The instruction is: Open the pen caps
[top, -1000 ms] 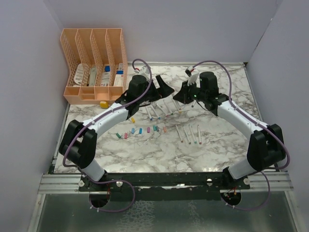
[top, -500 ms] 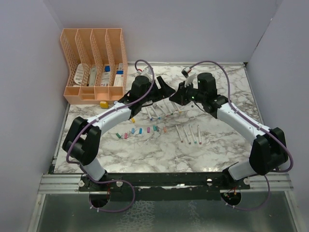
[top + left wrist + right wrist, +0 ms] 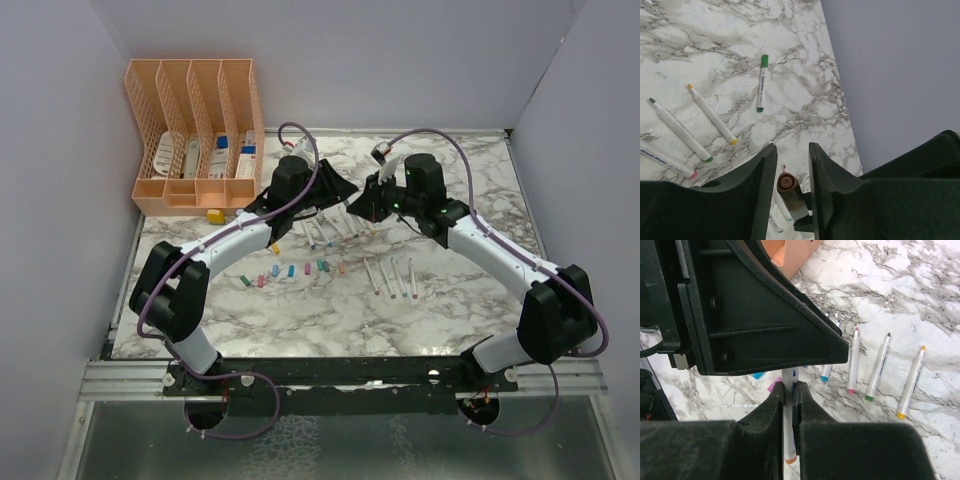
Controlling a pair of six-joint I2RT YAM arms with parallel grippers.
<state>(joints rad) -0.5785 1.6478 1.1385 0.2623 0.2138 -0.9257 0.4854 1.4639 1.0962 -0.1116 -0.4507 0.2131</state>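
i see a marble-patterned table (image 3: 300,325) boxed in by plain pale walls (image 3: 400,60), a peach file rack (image 3: 190,125) at its far left corner, an aluminium rail (image 3: 340,380) along its near edge.

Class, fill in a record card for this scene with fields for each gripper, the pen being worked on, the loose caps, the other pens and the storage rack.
right gripper: shut on a pen
pen: pale body, orange end, held between the two grippers
left gripper: open, fingers on either side of the pen's end
loose caps: a row on the marble table
uncapped pens: two groups, some with pink, green, yellow or blue ends
green-capped pen: lies alone
organiser: peach, far left corner
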